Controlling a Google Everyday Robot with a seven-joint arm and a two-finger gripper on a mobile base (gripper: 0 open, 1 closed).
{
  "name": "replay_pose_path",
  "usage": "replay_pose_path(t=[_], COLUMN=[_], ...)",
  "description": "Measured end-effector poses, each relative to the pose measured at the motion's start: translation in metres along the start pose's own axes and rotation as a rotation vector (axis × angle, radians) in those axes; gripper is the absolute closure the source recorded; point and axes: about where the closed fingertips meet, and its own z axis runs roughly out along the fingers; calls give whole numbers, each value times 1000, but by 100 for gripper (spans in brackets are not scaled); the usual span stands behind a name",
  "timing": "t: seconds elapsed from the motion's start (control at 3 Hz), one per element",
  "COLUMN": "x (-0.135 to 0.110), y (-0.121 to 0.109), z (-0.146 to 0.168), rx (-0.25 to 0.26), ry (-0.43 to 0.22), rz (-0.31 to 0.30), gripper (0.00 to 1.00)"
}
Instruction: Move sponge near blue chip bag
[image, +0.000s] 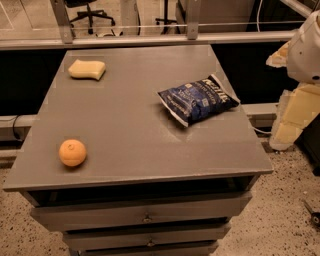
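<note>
**Sponge not yet grasped**

The counter (125, 120) is carrying the blue chip bag (199, 99) right of centre. The gripper (295, 115) is hanging beyond the counter's right edge; its jaws are standing wide open. The sponge (87, 69) is lying at the far-left corner, well apart from the bag. The approach seems to be pending, likely calling for a long reach across.

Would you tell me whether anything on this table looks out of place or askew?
Only the blue chip bag lies askew, its corner at the table's right edge. The sponge and orange sit flat; the gripper hangs beyond that edge.
</note>
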Motion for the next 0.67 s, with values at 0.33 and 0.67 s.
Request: replay_pose_path(t=[0.33, 0.67], x=[0, -5], y=[0, -2], z=[0, -5], rx=[0, 6], ry=[0, -27], rz=[0, -12], gripper=[0, 0])
